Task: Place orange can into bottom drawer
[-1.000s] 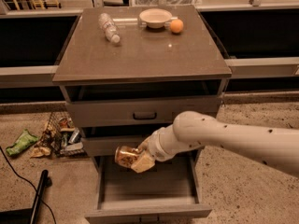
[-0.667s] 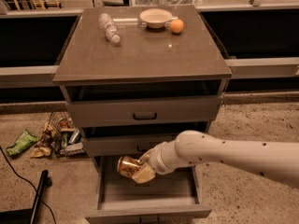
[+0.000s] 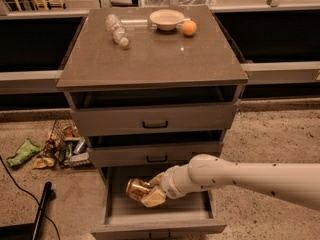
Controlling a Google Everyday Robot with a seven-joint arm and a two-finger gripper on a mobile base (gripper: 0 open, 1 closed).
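Note:
The orange can (image 3: 136, 188) is shiny copper-orange and lies tilted in my gripper (image 3: 148, 193), whose cream fingers (image 3: 155, 198) are shut on it. The gripper holds the can low inside the open bottom drawer (image 3: 200, 215), over the left half of its grey floor. I cannot tell whether the can touches the floor. My white arm (image 3: 240, 176) reaches in from the right, over the drawer's right side. The two upper drawers (image 3: 155, 121) stand slightly open above.
On the cabinet top (image 3: 150, 59) lie a clear plastic bottle (image 3: 116, 29), a white bowl (image 3: 166, 19) and an orange fruit (image 3: 189, 28). Crumpled litter (image 3: 55, 149) lies on the floor left of the cabinet. A black pole (image 3: 40, 209) and cable are at bottom left.
My gripper has carried the can down from in front of the middle drawer into the bottom drawer. The arm has dropped with it.

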